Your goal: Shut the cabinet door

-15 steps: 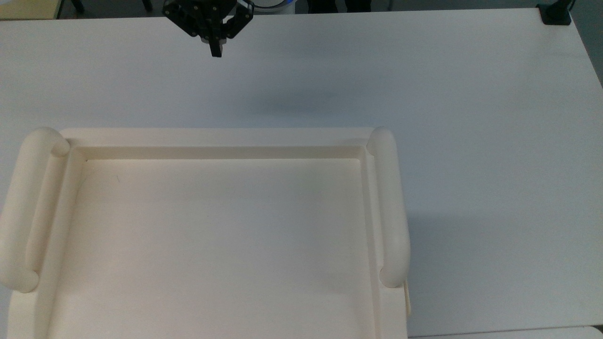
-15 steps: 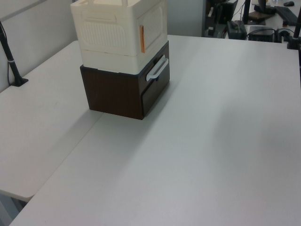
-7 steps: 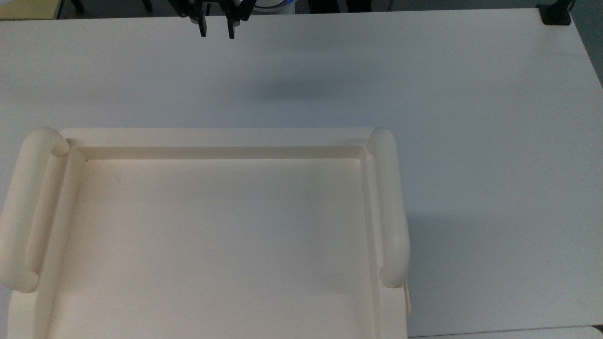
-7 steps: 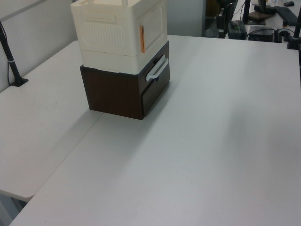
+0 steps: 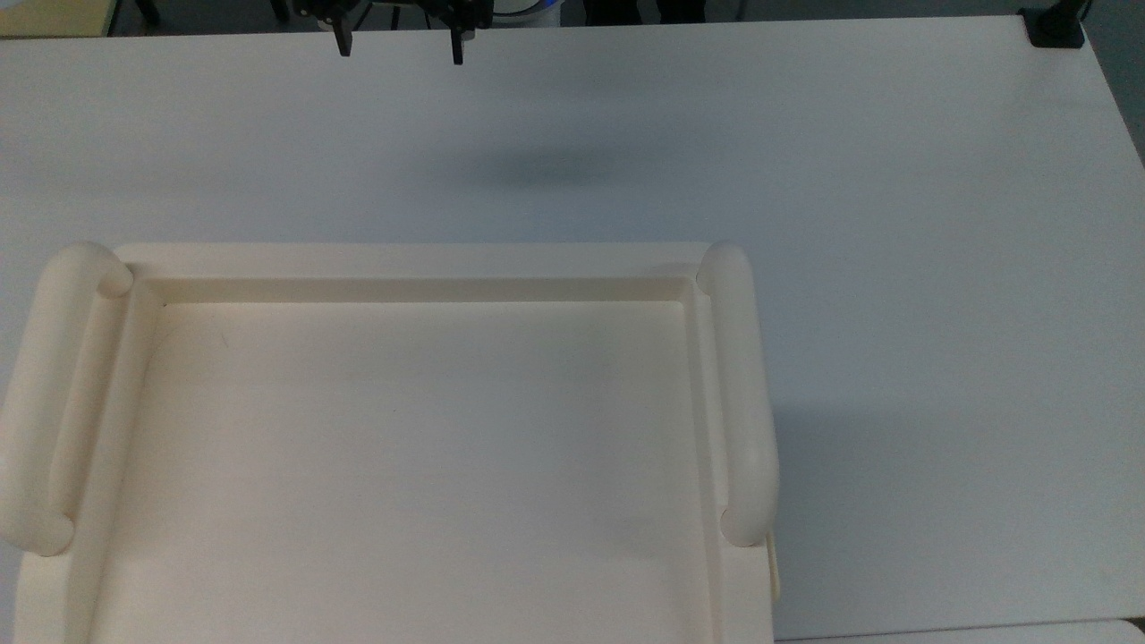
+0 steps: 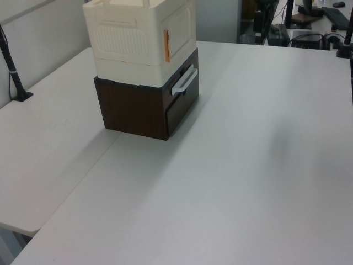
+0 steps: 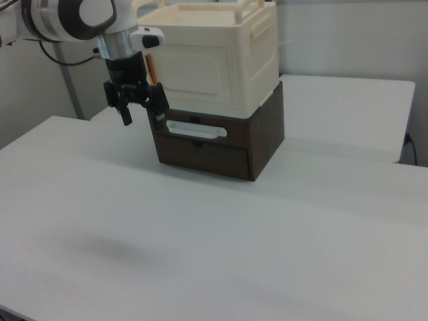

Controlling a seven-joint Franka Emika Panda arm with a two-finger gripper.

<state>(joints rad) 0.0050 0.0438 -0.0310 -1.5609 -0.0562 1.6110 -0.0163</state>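
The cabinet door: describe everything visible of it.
The cabinet door is a thin, flat cream panel, plastic by the look, with a raised rounded-rectangle frame moulded into its face. It stands upright, flush in the front of the cabinet, so it looks closed. A copper-coloured strip runs along one vertical edge. The gripper, fingers apart, hangs in front without touching it.

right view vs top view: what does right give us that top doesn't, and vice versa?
Right view adds: the cabinet door, apparently flush with the front; the dark brown drawer unit beneath, with its white handle; and the arm's wrist. Top view adds: the recessed tray top, the rounded rails and a black clamp at the table corner. Shared: the cabinet, the white table and the end effector, open.
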